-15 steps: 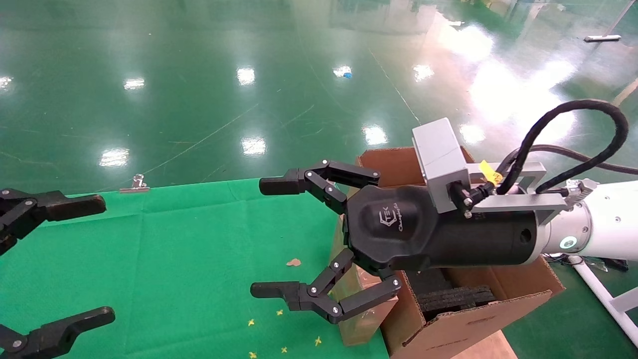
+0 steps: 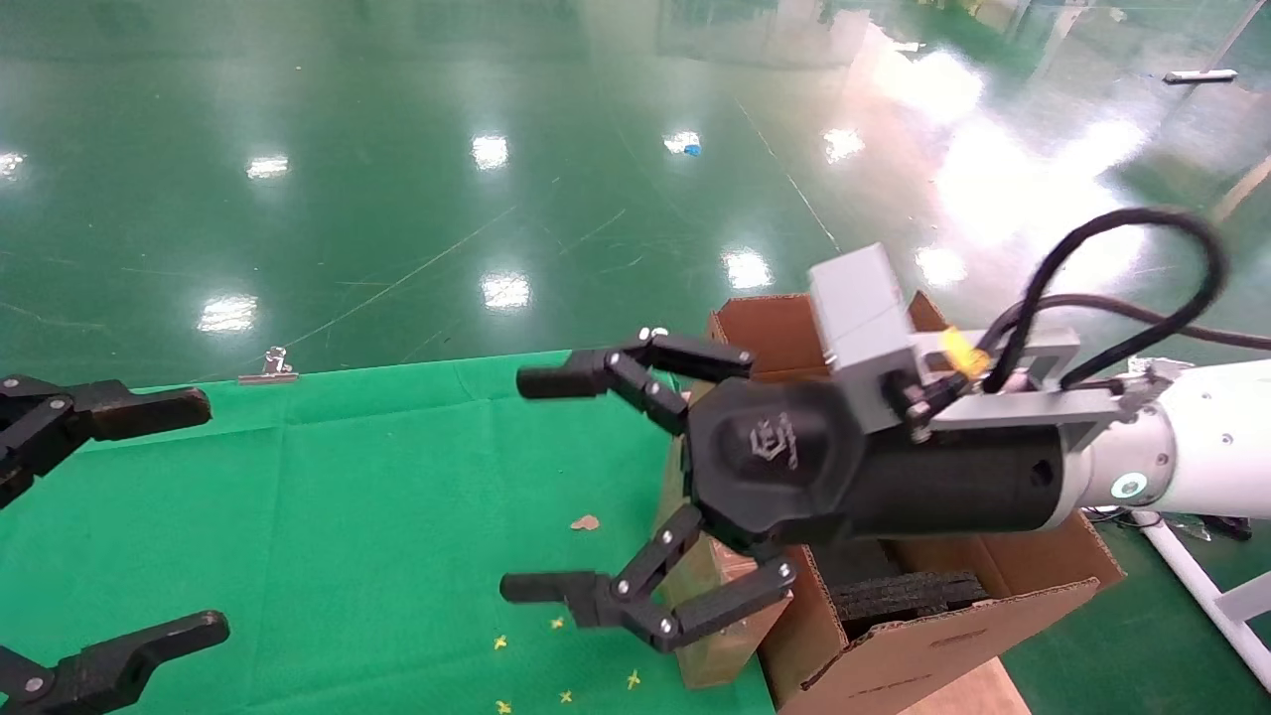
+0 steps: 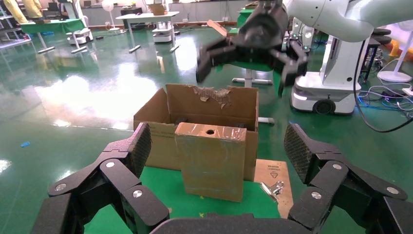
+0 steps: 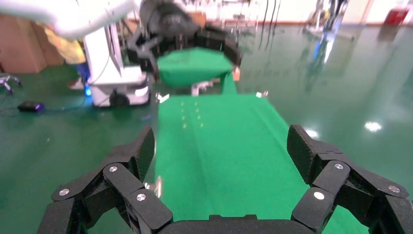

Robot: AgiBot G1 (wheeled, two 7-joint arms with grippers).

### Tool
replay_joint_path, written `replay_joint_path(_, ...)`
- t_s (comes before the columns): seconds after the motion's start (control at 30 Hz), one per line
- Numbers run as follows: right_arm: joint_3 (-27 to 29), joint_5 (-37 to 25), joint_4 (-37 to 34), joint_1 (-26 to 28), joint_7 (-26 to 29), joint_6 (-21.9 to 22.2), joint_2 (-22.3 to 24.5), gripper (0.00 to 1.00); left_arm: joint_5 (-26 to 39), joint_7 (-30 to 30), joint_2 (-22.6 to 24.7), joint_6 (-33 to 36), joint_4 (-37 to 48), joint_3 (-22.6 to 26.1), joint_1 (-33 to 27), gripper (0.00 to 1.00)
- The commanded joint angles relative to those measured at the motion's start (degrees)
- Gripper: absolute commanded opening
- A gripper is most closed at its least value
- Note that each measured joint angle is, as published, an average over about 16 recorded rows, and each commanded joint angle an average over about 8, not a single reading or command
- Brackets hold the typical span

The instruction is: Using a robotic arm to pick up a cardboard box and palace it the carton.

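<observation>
The right gripper [image 2: 541, 482] hangs above the cardboard box [image 3: 210, 161], jaws wide apart; descending off-centre could tip the upright box off the desk [image 2: 348, 497]. The left gripper [image 2: 139, 516] is also spread.

Right pincer [image 4: 221, 161] gapes wide above green cloth [image 4: 219, 146].

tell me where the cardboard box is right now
In the head view the cardboard box stands upright on the green cloth, against the carton, below the open right gripper.
</observation>
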Motion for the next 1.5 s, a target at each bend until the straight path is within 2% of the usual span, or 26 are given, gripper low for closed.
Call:
replay_joint_path(0.03,-0.6,-1.4,0.7,0.4,0.6,0.4,0.3,1.00,0.0,0.0,0.0,0.0,0.0,0.0,0.0,1.00)
replay_joint_path(0.37,-16.7,-28.1,2.1,17.2,15.8,-3.6,-8.2,1.00,0.0,0.0,0.0,0.0,0.0,0.1,0.0,1.00)
replay_joint_path(0.5,-24.5,-36.9,2.1,24.0,18.9,-4.9,-11.8,1.00,0.0,0.0,0.0,0.0,0.0,0.1,0.0,1.00)
replay_joint_path(0.63,-32.7,-42.7,2.1,30.6,20.9,-5.4,-14.4,1.00,-0.1,0.1,0.0,0.0,0.0,0.1,0.0,1.00)
replay_joint_path(0.73,-38.0,-44.1,2.0,35.6,22.7,-5.5,-15.2,1.00,-0.1,0.1,0.0,0.0,0.0,0.1,0.0,1.00)
replay_joint_path(1.13,-56.4,-42.1,2.1,54.0,26.4,-5.5,-14.7,1.00,-0.1,0.1,-0.1,0.0,0.0,0.2,0.0,1.00)
replay_joint_path(1.33,-65.5,-40.9,2.3,57.6,27.4,-4.8,-15.9,1.00,-0.1,0.1,-0.1,-0.1,0.0,0.2,-0.1,1.00)
replay_joint_path(1.5,-69.8,-39.6,2.4,58.8,28.7,-3.9,-16.7,1.00,-0.1,0.1,-0.1,-0.1,0.0,0.2,-0.1,1.00)
